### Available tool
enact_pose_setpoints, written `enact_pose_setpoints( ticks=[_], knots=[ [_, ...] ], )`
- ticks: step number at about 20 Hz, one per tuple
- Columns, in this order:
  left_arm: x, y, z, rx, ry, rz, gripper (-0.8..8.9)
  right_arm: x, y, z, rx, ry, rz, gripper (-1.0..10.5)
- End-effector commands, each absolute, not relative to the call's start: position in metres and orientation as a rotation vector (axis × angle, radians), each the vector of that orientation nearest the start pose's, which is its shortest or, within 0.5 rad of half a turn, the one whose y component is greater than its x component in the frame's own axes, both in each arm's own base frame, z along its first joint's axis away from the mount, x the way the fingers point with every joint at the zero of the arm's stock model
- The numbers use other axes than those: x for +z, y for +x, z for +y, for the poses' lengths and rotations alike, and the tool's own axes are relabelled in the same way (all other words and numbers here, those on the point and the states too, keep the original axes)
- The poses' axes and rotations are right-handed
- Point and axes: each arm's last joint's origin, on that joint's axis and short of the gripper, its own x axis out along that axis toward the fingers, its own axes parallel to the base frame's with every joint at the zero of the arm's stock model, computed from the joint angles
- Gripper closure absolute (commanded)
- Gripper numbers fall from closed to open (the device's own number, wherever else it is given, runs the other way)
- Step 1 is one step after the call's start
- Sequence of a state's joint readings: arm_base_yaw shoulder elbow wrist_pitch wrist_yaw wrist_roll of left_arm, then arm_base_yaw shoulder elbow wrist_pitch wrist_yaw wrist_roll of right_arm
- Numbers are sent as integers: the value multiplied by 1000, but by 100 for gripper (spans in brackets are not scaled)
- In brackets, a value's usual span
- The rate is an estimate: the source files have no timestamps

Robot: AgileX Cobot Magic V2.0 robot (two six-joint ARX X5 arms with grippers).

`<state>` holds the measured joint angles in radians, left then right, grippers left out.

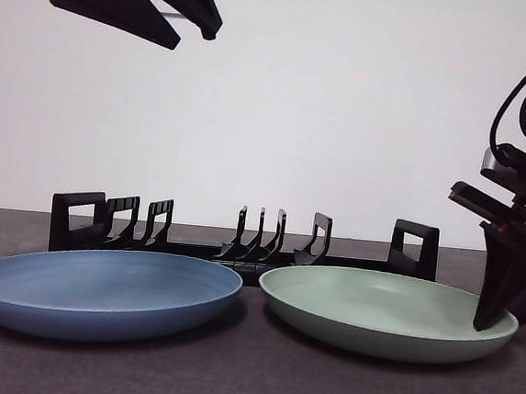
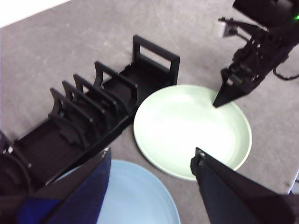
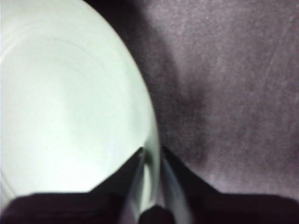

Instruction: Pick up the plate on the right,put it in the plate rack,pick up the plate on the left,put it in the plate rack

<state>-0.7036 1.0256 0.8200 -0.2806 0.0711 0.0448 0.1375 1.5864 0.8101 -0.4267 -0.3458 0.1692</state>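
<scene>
Your right gripper (image 3: 150, 154) is down at the green plate (image 1: 387, 309), at the plate's 3 o'clock edge in the front view. In the right wrist view its two jaws are nearly closed, one inside the rim and one outside, with the thin rim (image 3: 152, 140) between them; the plate sits flat on the dark table (image 1: 247, 380). The left wrist view shows the same gripper (image 2: 223, 97) with its tip on the plate's (image 2: 191, 128) far rim.

Your left gripper (image 2: 149, 163) hangs high above the table, jaws spread wide and holding nothing; in the front view it (image 1: 190, 29) shows at about 11 o'clock, well above the blue plate (image 1: 98, 289).

The blue plate lies at 7 o'clock in the front view, the green one at 5 o'clock, their rims near each other but apart. The plate rack (image 1: 241, 241) stands just behind both plates, across the middle, with no plate in its prongs (image 2: 88, 109).
</scene>
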Motion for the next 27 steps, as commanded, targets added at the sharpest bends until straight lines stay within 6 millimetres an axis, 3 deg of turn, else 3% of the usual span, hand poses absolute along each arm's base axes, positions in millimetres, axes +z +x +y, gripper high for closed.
enact_pose_setpoints(
  ticks=[1,8,15,20,27],
  knots=[
    [292,166,-145,-777,215,468,517,150,271,47,275,267,1255,962],
    [290,160,-150,-854,341,441,517,169,260,46,264,308,1259,962],
    [286,136,-175,-1015,641,317,517,204,250,57,359,333,1254,962],
    [273,124,-196,-1085,812,286,524,221,251,69,398,311,1257,962],
    [245,122,-218,-1071,988,362,526,236,253,81,531,364,1238,962]
  ],
)
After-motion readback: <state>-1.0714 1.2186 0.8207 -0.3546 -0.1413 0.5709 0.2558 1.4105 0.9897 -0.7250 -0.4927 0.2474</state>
